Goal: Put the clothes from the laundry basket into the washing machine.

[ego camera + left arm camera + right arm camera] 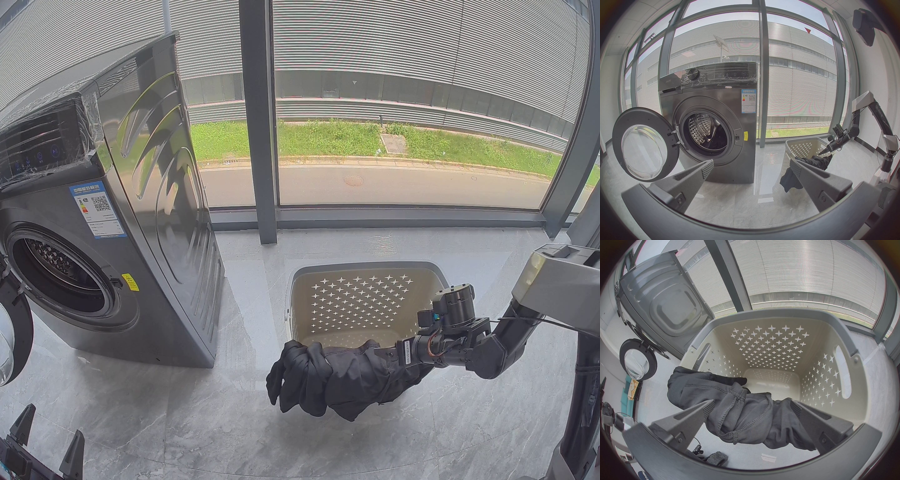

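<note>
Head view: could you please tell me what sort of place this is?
Likely a laundry test corner in a glass-fronted building, not a home: a washer stands on a stone floor by tall windows, a basket beside it, a garment at the open right gripper.

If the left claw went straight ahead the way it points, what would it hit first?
Probably the grey front-loading washing machine, its front panel beside the drum opening; the open left claw aims there, depth unclear.
</note>
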Controlling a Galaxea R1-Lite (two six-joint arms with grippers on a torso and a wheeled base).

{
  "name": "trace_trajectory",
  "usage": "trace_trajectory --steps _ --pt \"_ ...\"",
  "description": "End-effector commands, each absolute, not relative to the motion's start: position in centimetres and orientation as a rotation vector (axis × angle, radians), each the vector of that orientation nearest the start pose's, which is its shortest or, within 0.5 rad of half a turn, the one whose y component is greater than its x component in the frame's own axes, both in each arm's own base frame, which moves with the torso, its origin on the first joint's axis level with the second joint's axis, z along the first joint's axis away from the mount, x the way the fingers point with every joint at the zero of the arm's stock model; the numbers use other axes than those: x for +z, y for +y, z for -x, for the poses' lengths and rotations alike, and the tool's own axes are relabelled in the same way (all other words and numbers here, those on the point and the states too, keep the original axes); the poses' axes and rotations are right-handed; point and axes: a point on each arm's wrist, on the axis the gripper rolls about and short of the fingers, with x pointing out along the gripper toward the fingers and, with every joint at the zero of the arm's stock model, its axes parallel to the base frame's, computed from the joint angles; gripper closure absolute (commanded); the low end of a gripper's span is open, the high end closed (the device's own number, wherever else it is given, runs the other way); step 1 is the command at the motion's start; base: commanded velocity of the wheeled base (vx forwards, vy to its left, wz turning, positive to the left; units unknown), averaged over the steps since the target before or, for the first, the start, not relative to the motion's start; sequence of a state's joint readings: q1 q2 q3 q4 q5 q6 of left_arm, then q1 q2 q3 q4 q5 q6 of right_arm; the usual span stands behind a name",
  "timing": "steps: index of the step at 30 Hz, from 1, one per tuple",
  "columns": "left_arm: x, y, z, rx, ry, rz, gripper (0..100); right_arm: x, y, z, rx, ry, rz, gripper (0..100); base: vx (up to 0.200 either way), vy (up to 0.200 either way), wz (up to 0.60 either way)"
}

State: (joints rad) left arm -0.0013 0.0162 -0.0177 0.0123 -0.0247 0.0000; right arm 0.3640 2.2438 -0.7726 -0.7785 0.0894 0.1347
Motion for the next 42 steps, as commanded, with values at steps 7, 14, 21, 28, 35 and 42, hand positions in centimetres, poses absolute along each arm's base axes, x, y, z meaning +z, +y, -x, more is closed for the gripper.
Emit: trace_trajectory --steps 7,14,21,28,35,42 --pt "7.5 -0.1 2.3 -0.026 0.011 0.000 0 -2.6 13.6 -34.4 0.392 0.723 -0.027 0 0.000 0.000 0.00" --pt "7.5 -0.1 2.3 -0.028 0.011 0.002 0 -2.8 14.0 -34.1 0.401 0.732 -0.020 0 0.000 0.000 0.00" --pt "7.5 -0.1 2.3 -0.028 0.011 0.002 0 -2.6 14.6 -34.1 0.413 0.719 -0.017 100 0.000 0.000 0.00" --pt "7.5 -0.1 2.3 -0.028 0.011 0.002 0 -2.7 15.2 -33.8 0.427 0.731 -0.009 100 0.000 0.000 0.00" --pt "7.5 -0.1 2.3 -0.028 0.011 0.002 0 -2.4 15.3 -33.6 0.427 0.726 -0.022 100 0.000 0.000 0.00" --pt "7.5 -0.1 2.3 -0.028 0.011 0.002 0 -2.4 15.2 -33.2 0.410 0.729 -0.021 0 0.000 0.000 0.00"
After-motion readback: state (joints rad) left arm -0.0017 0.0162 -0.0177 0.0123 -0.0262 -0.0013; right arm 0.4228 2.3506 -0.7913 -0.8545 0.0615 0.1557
